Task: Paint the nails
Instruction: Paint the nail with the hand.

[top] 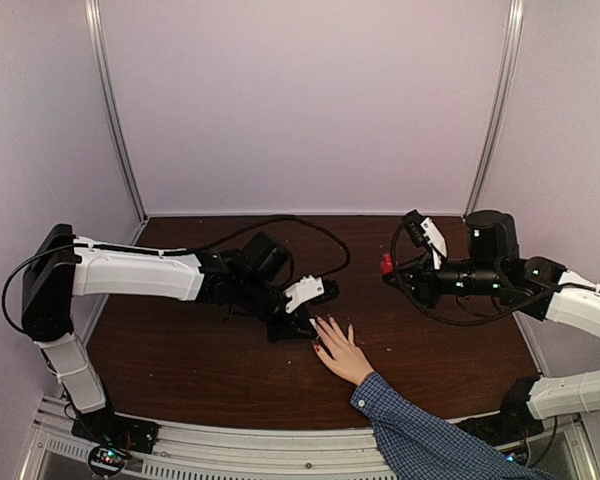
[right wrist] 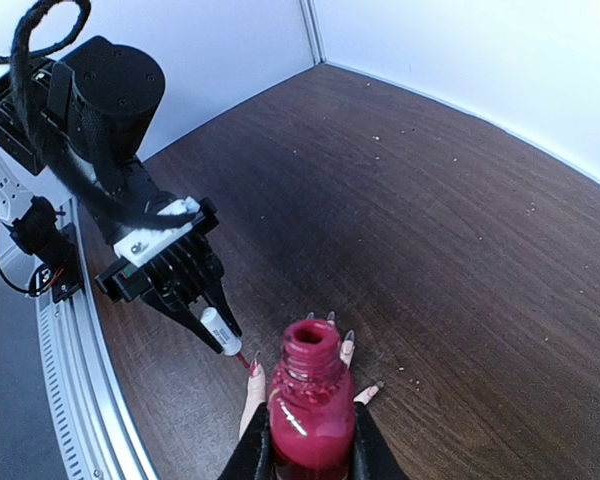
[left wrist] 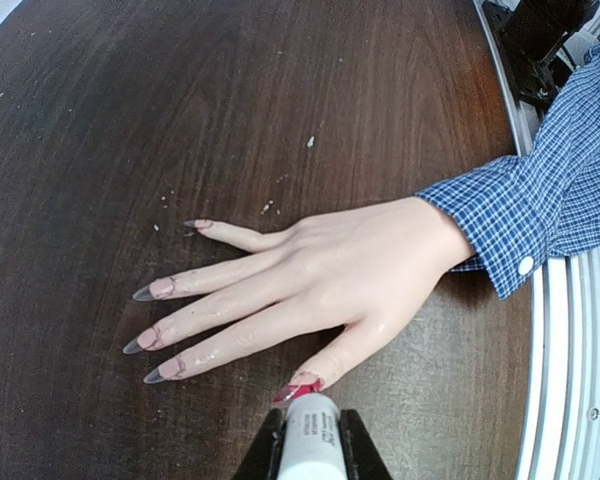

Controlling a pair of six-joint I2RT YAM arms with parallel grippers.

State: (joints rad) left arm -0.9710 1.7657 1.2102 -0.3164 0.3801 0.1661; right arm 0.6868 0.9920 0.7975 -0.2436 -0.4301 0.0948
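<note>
A light-skinned hand (left wrist: 340, 270) in a blue checked sleeve (left wrist: 540, 200) lies flat on the dark wooden table (left wrist: 180, 100). The thumb nail (left wrist: 298, 388) is partly glossy red. The other nails (left wrist: 150, 291) are pinkish with dark tips. My left gripper (left wrist: 310, 425) is shut on the white brush cap (left wrist: 310, 435), whose red brush tip (right wrist: 238, 357) rests at the thumb nail (right wrist: 255, 370). My right gripper (right wrist: 312, 440) is shut on the open red polish bottle (right wrist: 310, 400) and holds it above the table to the hand's right (top: 387, 265).
The left arm (top: 140, 272) reaches in from the left, the right arm (top: 500, 275) from the right. Metal rails (top: 230, 450) run along the near table edge. White walls close the back and sides. Small crumbs (left wrist: 270, 207) dot the wood by the fingers.
</note>
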